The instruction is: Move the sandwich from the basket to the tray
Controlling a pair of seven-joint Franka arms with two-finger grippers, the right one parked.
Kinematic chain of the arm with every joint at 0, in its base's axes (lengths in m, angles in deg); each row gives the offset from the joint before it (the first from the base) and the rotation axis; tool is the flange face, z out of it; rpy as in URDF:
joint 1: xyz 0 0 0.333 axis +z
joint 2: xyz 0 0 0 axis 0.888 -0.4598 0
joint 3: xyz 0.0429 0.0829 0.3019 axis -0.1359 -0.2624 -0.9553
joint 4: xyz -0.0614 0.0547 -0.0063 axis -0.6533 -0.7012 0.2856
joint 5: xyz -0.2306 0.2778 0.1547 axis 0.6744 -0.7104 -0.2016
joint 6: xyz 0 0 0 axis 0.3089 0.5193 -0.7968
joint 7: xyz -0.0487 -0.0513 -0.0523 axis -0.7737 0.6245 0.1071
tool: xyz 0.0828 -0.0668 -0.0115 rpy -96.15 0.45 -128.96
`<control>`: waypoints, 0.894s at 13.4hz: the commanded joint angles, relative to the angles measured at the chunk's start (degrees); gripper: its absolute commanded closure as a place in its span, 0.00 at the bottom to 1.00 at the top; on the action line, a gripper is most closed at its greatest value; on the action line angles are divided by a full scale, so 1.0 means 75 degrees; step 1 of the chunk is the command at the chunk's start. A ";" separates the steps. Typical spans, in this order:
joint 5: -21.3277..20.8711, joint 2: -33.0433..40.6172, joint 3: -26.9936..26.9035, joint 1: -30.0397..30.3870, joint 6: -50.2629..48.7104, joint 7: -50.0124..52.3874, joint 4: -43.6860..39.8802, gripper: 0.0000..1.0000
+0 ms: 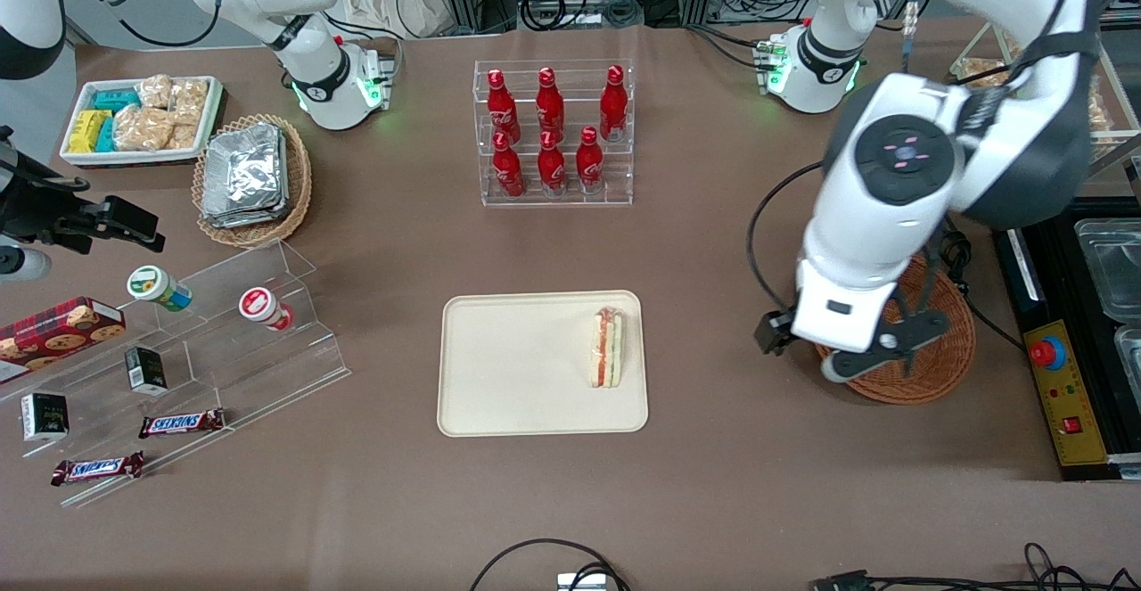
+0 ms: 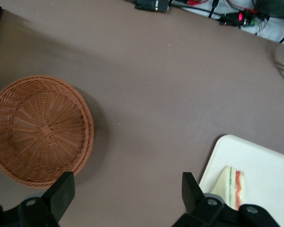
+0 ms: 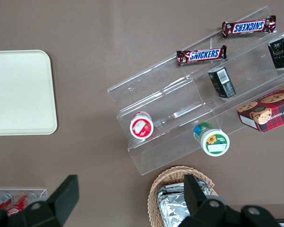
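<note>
1. The sandwich (image 1: 609, 348) is lying on the cream tray (image 1: 499, 377), near the tray edge that faces the working arm's end of the table, with its red, white and green filling layers showing along the cut edge.
2. The reddish-brown wicker basket (image 2: 40, 130) is sitting empty on the brown table (image 1: 713, 243), well apart from the tray, so the transfer is looking finished.
3. The gripper (image 2: 128, 194) is hanging above the bare table between basket and tray, its fingers (image 2: 61, 191) spread wide and holding nothing.
4. Judging by its look, the sandwich is handling as a light, soft thing: the bread is likely compressing under a firm pinch and the layers could be sliding apart.
5. If it needs taking up again, the flat bread faces are offering the best hold, pinched gently near the middle of the wedge so the filling is being pressed together instead of squeezed out.
6. A grip across the layered cut edge or at the thin tip is looking riskier, since the wedge could be tearing or tipping there.
</note>
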 commanded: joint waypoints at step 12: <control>0.1998 0.2920 -0.2307 0.0337 -0.0563 -0.5071 0.1967 0.00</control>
